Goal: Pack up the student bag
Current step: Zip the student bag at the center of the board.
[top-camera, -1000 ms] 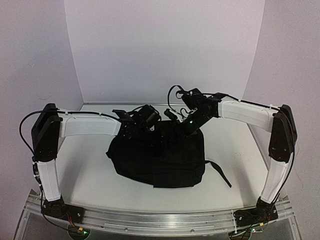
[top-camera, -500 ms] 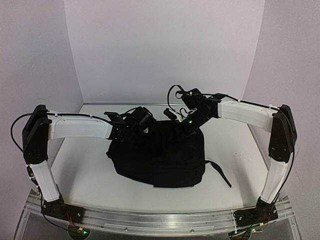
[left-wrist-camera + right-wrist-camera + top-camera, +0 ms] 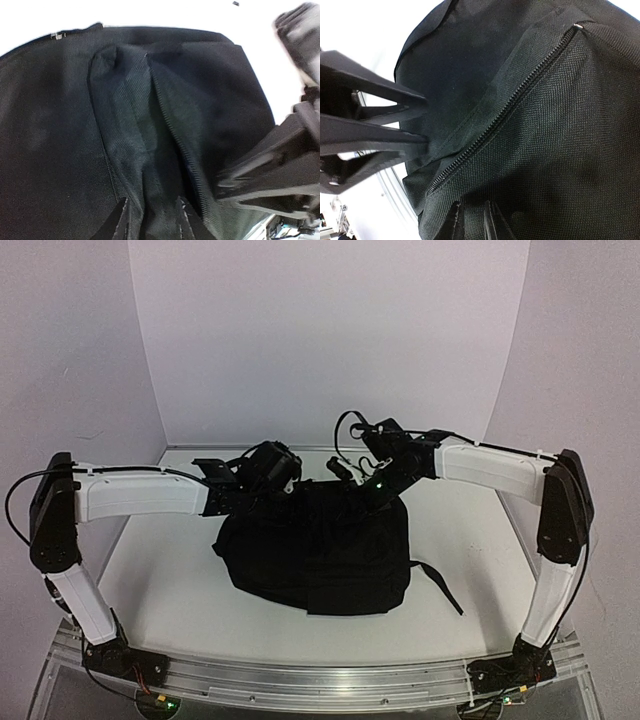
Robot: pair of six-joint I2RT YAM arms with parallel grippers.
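Black soft fabric forms the student bag, a large, slumped backpack that lies in the middle of the white surface, between the two arms and a little toward the far side. Its bulk sags flat toward the near edge, while its far upper edge rises to a peak under the wrists. A black toothed zip runs slantwise across the cloth in the right wrist view, open along the stretch that shows. A thin black strap trails off the bag's right side and lies flat on the surface.

At that raised far edge the right pincer comes down from the right, its two fingers pressed close on a fold of the bag's cloth just past the lower end of the zip. The left pincer reaches in from the left, right beside it; its fingers are spread a little and straddle a ridge of cloth beside a stitched seam, without squeezing it. Each wrist view catches the other pincer as a dark, blurred shape at its side.

Farther out, a ribbed aluminium rail carries the arm bases along the near edge, and pale lilac walls enclose the surface on three sides.
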